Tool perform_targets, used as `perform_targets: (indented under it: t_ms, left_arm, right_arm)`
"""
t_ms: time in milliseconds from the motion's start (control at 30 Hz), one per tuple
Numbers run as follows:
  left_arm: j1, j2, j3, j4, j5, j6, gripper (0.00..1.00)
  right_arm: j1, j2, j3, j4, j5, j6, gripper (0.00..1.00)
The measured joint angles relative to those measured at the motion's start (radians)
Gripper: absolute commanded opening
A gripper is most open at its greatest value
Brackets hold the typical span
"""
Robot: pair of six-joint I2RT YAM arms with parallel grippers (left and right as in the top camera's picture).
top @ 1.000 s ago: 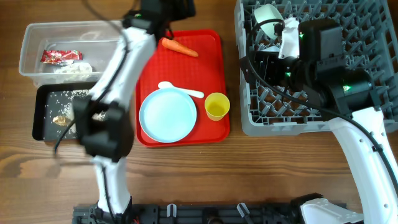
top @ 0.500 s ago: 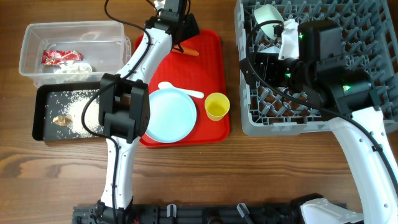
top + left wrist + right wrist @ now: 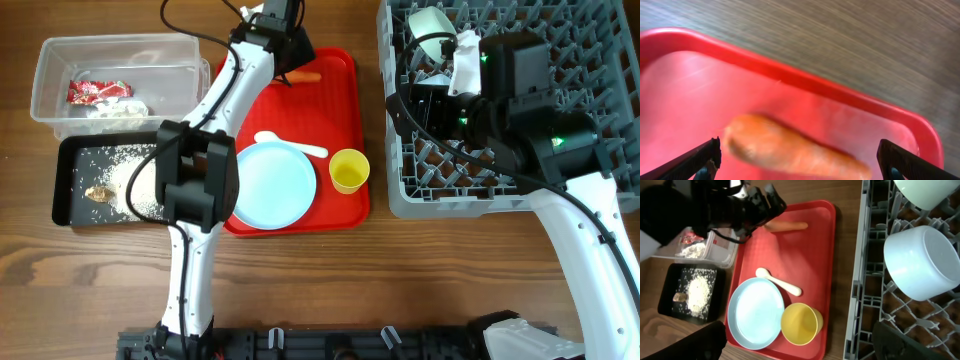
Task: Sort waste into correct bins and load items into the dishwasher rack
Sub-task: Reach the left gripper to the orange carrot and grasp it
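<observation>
Left gripper (image 3: 800, 159) over the carrot (image 3: 790, 150), jaws open.
It straddles this waste, I think to lift it from the red tray (image 3: 685, 75); right gripper (image 3: 802, 347) also open, empty.

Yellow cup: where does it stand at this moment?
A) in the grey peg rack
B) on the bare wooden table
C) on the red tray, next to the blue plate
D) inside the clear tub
C: the overhead view shows the yellow cup upright on the red tray, just to the right of the light-blue plate.
</observation>
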Motion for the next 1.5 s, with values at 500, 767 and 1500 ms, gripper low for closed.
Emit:
perform_targets:
  t_ms: [500,767,1500]
  left_arm:
    - [-0.006,-0.098,0.000,-0.106,0.028,-0.223,0.92]
    - [-0.025,-0.089,-0.018,-0.015,0.034,-0.353,0.84]
    - [-0.003,0.068,-0.043,0.030,0.126,-0.376,0.34]
  right_arm:
    - [0.000,0.000,0.000,-0.001,0.000,0.000,0.95]
    - [0.000,0.000,0.000,-0.001,0.000,0.000,0.95]
    - [0.000,0.000,0.000,-0.002,0.001,0.000,0.95]
